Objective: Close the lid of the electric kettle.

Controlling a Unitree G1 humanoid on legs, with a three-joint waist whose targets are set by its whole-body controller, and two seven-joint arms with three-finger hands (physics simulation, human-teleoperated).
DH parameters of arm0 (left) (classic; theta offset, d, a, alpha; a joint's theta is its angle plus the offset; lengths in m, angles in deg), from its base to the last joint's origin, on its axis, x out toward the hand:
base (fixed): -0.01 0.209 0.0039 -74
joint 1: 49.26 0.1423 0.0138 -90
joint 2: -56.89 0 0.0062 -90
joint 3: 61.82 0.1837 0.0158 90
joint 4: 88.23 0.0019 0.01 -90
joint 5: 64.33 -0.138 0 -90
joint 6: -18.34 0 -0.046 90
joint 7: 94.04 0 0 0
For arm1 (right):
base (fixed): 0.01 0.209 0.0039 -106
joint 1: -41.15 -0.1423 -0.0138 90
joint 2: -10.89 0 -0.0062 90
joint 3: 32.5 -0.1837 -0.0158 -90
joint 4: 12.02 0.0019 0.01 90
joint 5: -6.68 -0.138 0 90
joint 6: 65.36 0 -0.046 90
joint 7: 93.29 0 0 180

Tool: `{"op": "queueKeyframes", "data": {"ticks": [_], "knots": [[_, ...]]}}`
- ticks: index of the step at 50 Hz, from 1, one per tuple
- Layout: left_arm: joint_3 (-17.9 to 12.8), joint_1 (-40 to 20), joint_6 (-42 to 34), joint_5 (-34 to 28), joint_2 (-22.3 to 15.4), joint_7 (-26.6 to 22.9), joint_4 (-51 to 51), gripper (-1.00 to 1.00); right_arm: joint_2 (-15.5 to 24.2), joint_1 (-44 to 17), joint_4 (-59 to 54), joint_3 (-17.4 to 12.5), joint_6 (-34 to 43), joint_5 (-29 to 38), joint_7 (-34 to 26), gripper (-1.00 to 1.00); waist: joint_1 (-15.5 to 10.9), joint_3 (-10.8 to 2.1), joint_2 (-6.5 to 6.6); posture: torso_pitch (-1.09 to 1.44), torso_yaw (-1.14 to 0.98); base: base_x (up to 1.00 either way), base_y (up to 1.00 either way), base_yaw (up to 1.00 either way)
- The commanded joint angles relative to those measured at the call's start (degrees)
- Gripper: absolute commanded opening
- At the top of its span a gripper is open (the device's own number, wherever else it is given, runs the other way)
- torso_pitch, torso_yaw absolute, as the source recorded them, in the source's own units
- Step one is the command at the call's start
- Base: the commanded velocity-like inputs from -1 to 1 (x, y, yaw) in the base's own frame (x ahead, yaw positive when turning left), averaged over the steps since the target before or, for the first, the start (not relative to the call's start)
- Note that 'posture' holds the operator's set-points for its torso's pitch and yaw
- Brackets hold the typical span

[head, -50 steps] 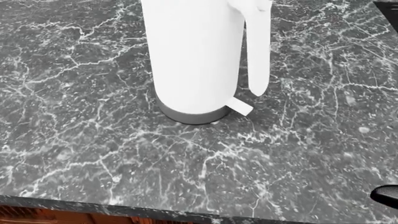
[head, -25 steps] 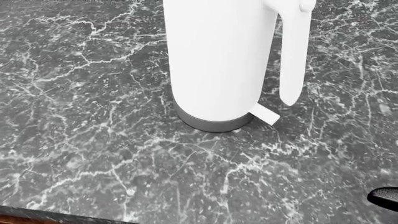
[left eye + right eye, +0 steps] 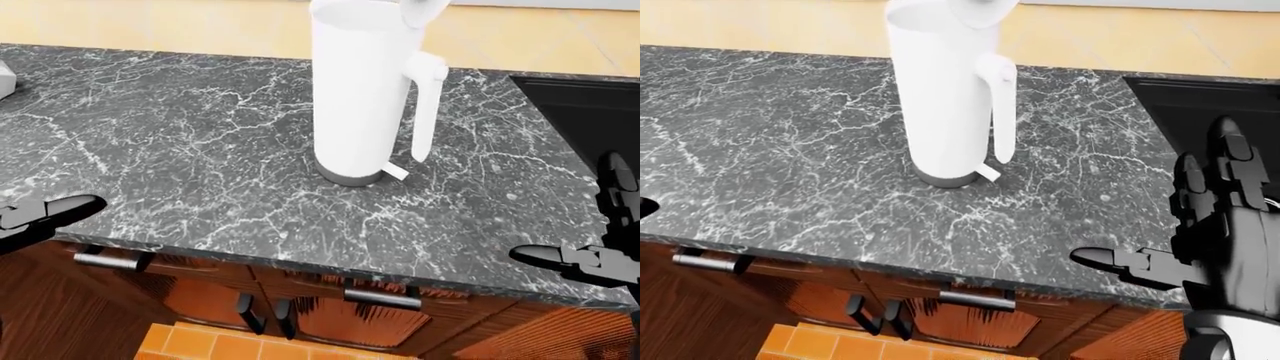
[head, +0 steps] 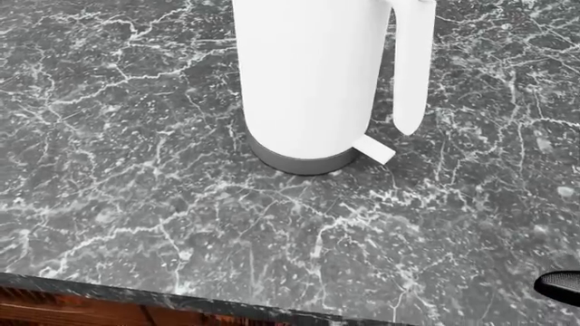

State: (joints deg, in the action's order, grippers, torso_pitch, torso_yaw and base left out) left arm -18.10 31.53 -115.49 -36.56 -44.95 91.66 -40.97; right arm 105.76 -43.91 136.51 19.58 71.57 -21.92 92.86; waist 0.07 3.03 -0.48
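One tall white cylindrical electric kettle (image 3: 360, 90) with grey base sits upright on the black white-veined marble counter (image 3: 180, 150); in my head view it sits a bit higher and further left than half a second ago, so my camera moved. Its lid (image 3: 425, 9) is tipped up at the top edge, mostly cropped. My right hand (image 3: 1225, 232), fingers spread wide, hangs at the counter's near edge, well apart from the kettle. My left hand (image 3: 45, 217) shows partly at lower left; can't tell its spread. One black sink (image 3: 585, 112) lies at right.
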Motion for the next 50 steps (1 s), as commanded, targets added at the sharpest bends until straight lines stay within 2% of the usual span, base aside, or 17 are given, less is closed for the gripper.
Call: {"op": "queueKeyframes", "data": {"ticks": [1,7,16,25,38,44,50], "knots": [[-0.96,-0.96,1.33,-0.11,-1.16,-0.11,-1.45,1.00,0.78,-0.58,1.47,-0.70,-1.72,0.10,0.21,1.00,-0.04,-0.94,0.11,-0.02,0.00,0.00,0.00,0.00],[-0.94,-1.08,1.19,-0.02,-1.17,-0.07,-1.34,1.00,0.57,-0.61,1.47,-0.54,-1.75,0.53,-0.03,1.00,-0.09,-2.55,-0.01,-0.08,0.00,0.00,0.00,0.00],[-0.84,-0.94,1.29,-0.20,-1.00,-0.22,-1.44,1.00,1.69,-0.05,1.47,-0.56,-1.98,-1.08,1.47,1.00,-0.27,-5.82,-0.18,-0.17,0.00,0.00,0.00,0.00],[-0.19,-0.80,1.70,-0.97,-0.53,-0.44,-1.47,1.00,-0.04,-0.78,1.47,-0.36,-1.68,1.62,-0.90,1.00,-0.55,-9.94,-0.24,-0.26,0.00,0.00,0.00,0.00],[0.00,-0.95,1.50,-1.20,-0.30,-0.84,-1.65,1.00,-0.06,-0.73,1.47,-0.23,-1.70,1.79,-0.95,1.00,-1.09,-17.21,-0.33,-0.39,0.00,0.00,0.00,0.00],[-0.03,-0.99,1.77,-1.40,-0.33,-0.96,-1.36,1.00,0.08,-1.11,1.47,0.10,-1.40,1.99,-0.84,1.00,-1.23,-19.40,-0.39,-0.45,0.00,0.00,0.00,0.00],[-0.42,-1.08,1.31,-0.97,-0.60,-0.83,-1.60,1.00,0.14,-0.82,1.47,0.31,-1.73,1.85,-0.58,1.00,-1.33,-20.99,-0.46,-0.51,0.00,0.00,0.00,0.00]]}}
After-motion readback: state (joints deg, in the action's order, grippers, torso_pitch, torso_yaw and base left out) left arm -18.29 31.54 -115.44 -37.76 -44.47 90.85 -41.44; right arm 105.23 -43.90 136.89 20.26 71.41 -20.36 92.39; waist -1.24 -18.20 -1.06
